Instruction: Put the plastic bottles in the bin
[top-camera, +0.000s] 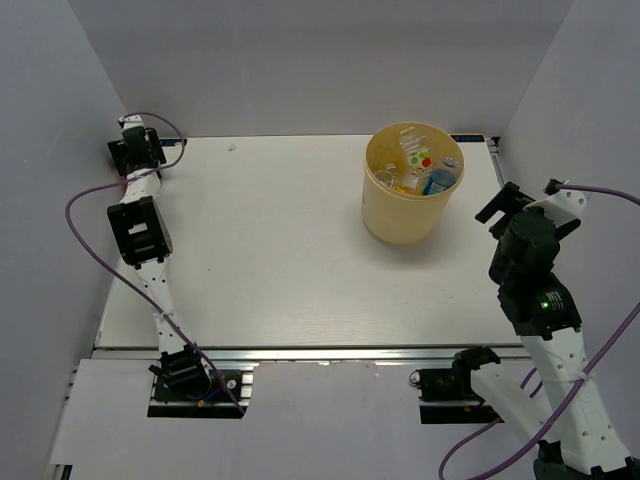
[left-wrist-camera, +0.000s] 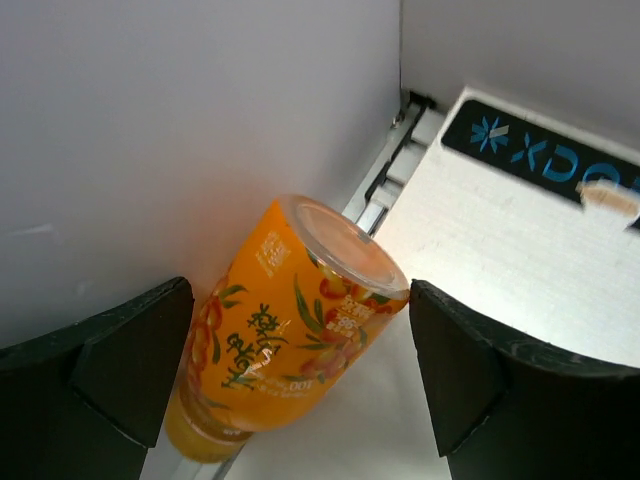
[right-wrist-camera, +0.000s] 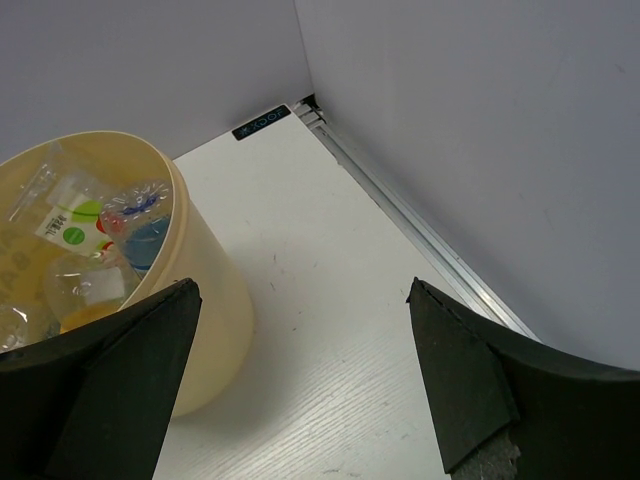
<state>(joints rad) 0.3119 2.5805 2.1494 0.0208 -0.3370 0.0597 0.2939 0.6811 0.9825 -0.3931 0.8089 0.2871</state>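
While several bottles (top-camera: 420, 168) lie inside the bin (top-camera: 385, 215), we see one orange bottle (left-wrist-camera: 290, 320) outside it, at the surface's (top-camera: 270, 250) 10 o'clock corner, where the left arm (top-camera: 140, 232) reaches in the top view.

From the left wrist, this orange bottle lies tilted on the edge of the surface against the grey wall (left-wrist-camera: 150, 130). One clear round end points toward 1 o'clock and the other toward 7 o'clock. The left jaws stand apart, one on each side of it. The jaw at 9 o'clock is just beside the bottle, and we cannot tell whether it touches. The jaw at 3 o'clock is right at its upper end.

In the top view the bin stands upright at about 1 o'clock on the surface. Among the bottles in it are clear ones with blue and with red-green labels.

In that view the right arm (top-camera: 535, 270) sits at the 3 o'clock edge, near the bin but apart from it. From its wrist, the right jaws stand apart above bare surface, with the bin at 9 o'clock.
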